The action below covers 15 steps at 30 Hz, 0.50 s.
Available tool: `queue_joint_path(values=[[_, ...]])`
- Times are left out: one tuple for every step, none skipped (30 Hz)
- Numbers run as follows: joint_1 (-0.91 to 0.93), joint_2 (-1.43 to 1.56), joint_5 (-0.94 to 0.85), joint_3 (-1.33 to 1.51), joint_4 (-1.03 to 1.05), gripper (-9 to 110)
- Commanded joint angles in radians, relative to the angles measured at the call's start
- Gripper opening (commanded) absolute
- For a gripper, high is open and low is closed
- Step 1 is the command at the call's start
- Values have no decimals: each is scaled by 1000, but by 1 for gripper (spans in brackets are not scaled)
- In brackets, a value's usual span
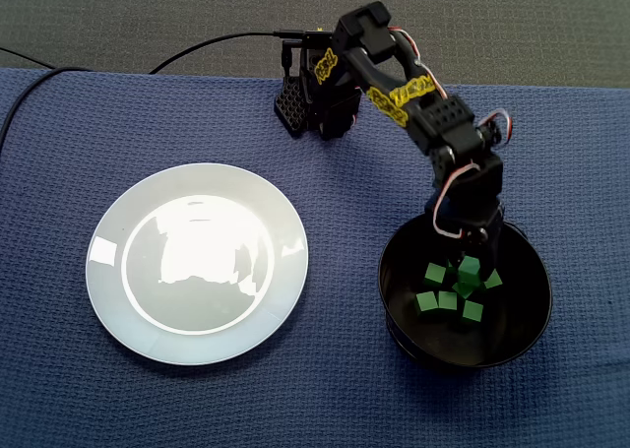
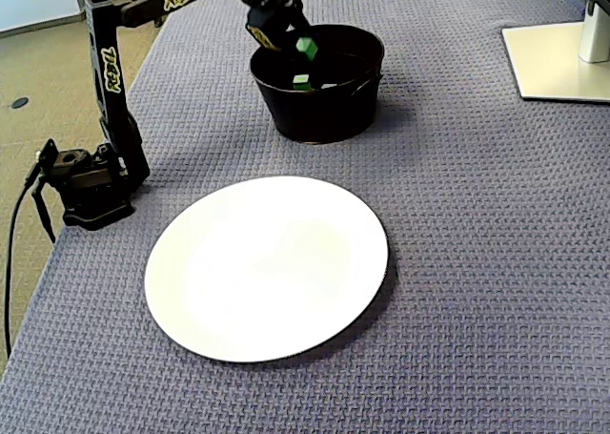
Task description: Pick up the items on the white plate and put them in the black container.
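Logging the gripper (image 1: 470,257) hanging in the mouth of the black container (image 1: 529,322), toward its far side in a fixed view; found pinched shut on one green cube (image 1: 470,268), held clear above the container floor; confirmed in a fixed view, with the green cube (image 2: 306,46) about level with the container rim; noted several loose green cubes (image 1: 448,301) lying on the container floor, clustered just beneath the held one; located the white plate (image 1: 197,261) flat on the blue cloth (image 1: 394,409), apart from the container and to its left in a fixed view; placed the arm base (image 1: 320,103) beyond the container, up and to its left in that view, at the cloth's edge; marked a white stand foot (image 2: 562,62) to the right of the container in a fixed view, well apart from it.
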Motion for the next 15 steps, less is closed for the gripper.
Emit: queue_joint_path(values=[[-23, -5, 17, 28, -41, 18], [-25, -8, 14, 32, -41, 24], [-23, -6, 9, 34, -31, 29], [-20, 6, 8, 28, -14, 32], [-12, 31, 2, 15, 12, 33], [0, 67, -2, -3, 44, 35], [15, 115, -3, -26, 78, 34], [35, 166, -18, -49, 112, 29], [60, 219, -20, -77, 147, 25], [89, 278, -18, -98, 181, 19], [118, 337, -23, -104, 202, 14], [152, 396, -26, -107, 225, 7], [187, 442, -34, -118, 259, 1], [227, 491, -40, -114, 287, 0], [270, 548, -38, -86, 296, 0]])
